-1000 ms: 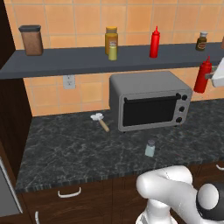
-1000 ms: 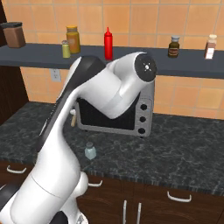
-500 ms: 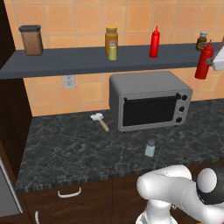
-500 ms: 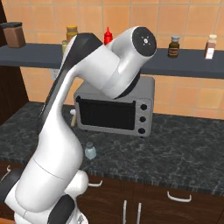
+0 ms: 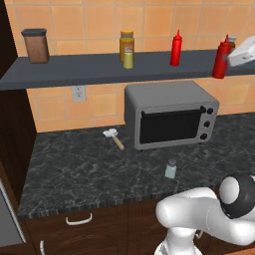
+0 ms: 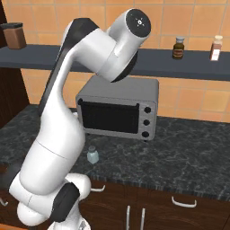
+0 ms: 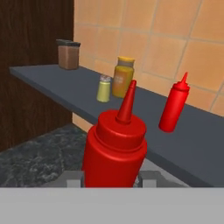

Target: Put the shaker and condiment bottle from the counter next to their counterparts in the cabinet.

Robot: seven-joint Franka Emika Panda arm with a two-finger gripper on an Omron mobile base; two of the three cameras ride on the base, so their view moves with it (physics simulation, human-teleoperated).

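Claw apparently grips slim red condiment bottle.

We find no legible text, brand, number or sign on any item: the amber jar carries a pale label too blurred to read, and the toaster oven knobs bear no readable markings.
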